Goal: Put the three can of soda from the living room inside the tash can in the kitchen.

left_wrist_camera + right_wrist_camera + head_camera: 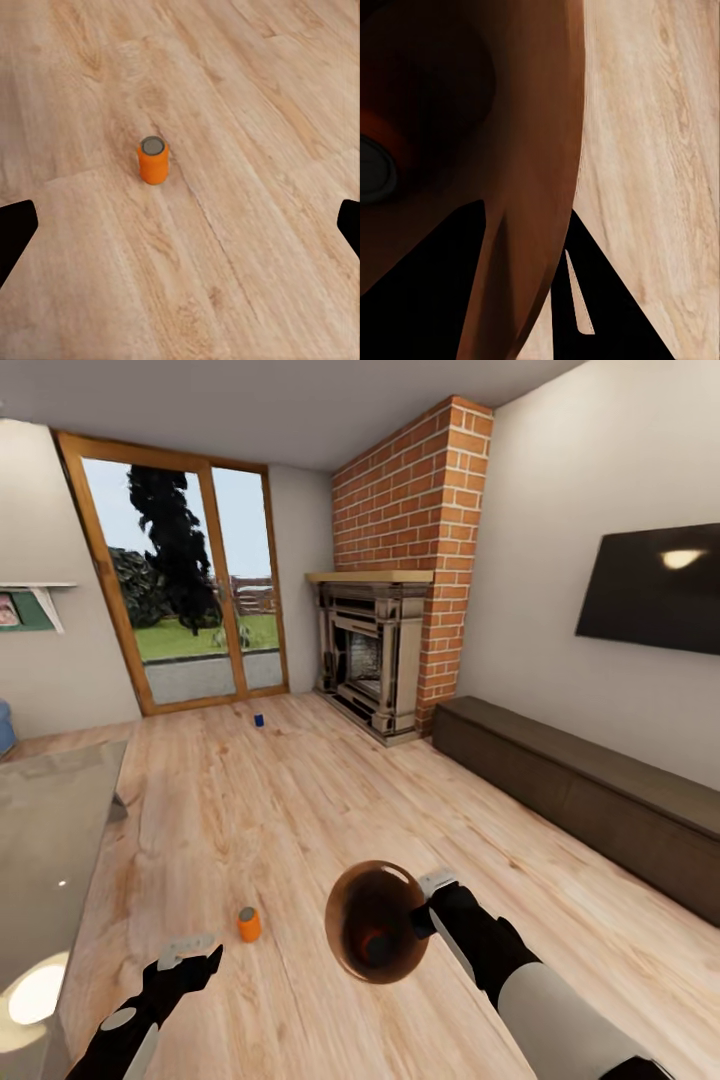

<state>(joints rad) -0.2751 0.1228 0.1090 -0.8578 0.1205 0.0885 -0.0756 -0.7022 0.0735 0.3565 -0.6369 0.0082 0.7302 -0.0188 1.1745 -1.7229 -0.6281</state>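
Orange can [153, 159] upright, bare planks around | left claw [180, 225] spread, empty | right claw [425, 905] clamps bin [377, 923] rim

A: Where does the head view sit?
B: High up, facing forward and down across the plank floor [300, 800] toward the fireplace [372, 657] in the upper middle of the frame.
A: And the wrist views?
B: The left looks down from some height at the orange soda can [153, 160], which the head view shares [249, 923]. The right sits pressed close against the trash can [532, 150] rim.
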